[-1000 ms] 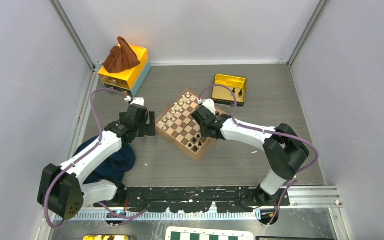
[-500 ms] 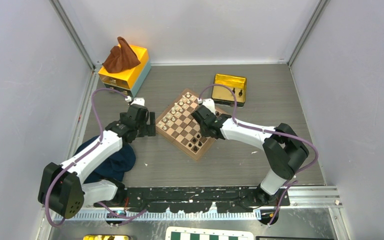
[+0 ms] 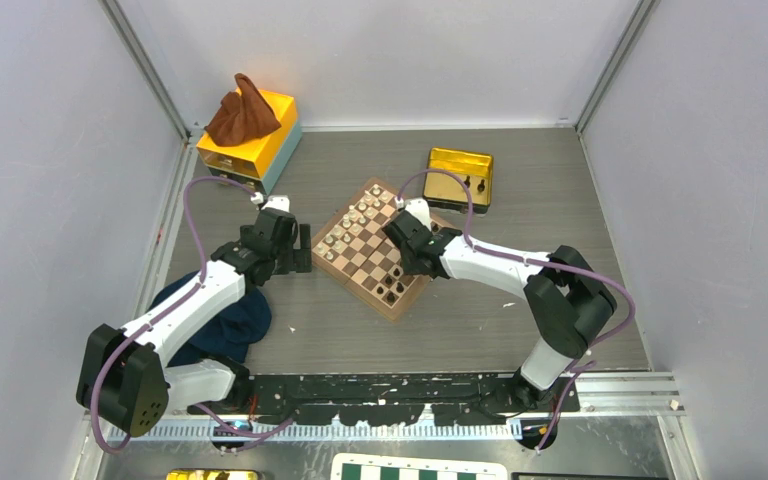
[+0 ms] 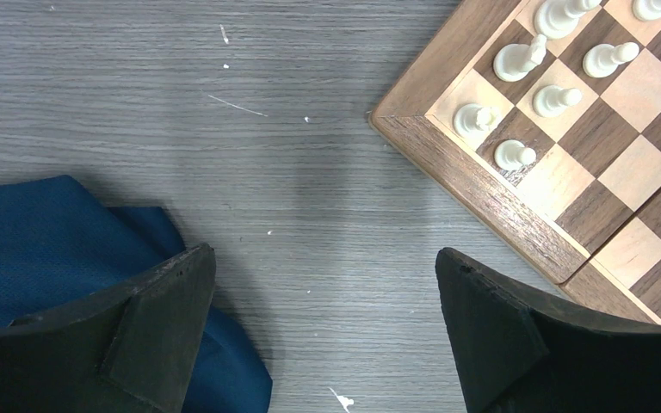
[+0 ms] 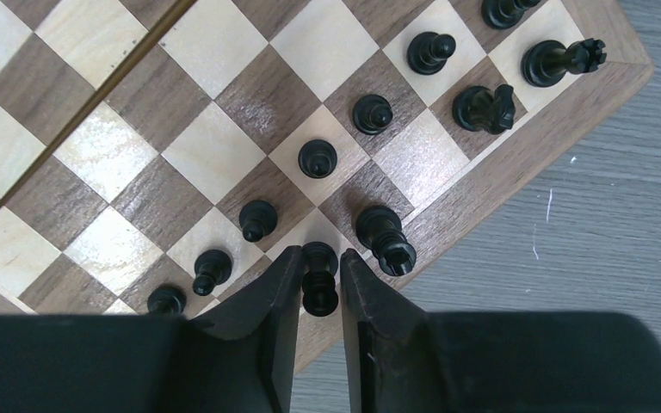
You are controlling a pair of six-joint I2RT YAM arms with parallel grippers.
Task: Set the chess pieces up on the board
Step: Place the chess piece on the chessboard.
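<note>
Right wrist: right gripper (image 5: 320,255) straddles a black piece (image 5: 319,284) on the back row of the board (image 5: 503,176).
Fingers sit tight on both sides of the piece, which stands at the rim edge directly under the tips. Pinching it or just clear of it, I cannot tell; the gap is too thin to read. A taller neighbour (image 5: 386,239) stands just right of the right finger, and pawns (image 5: 318,158) line up ahead of the tips. Risk: pulling up or back with one pad dragging tips the piece, and a sideways drift knocks the neighbour over. Left gripper (image 4: 323,258) is spread wide over bare table, board corner ahead-right, blue cloth (image 4: 52,232) by its left finger.
</note>
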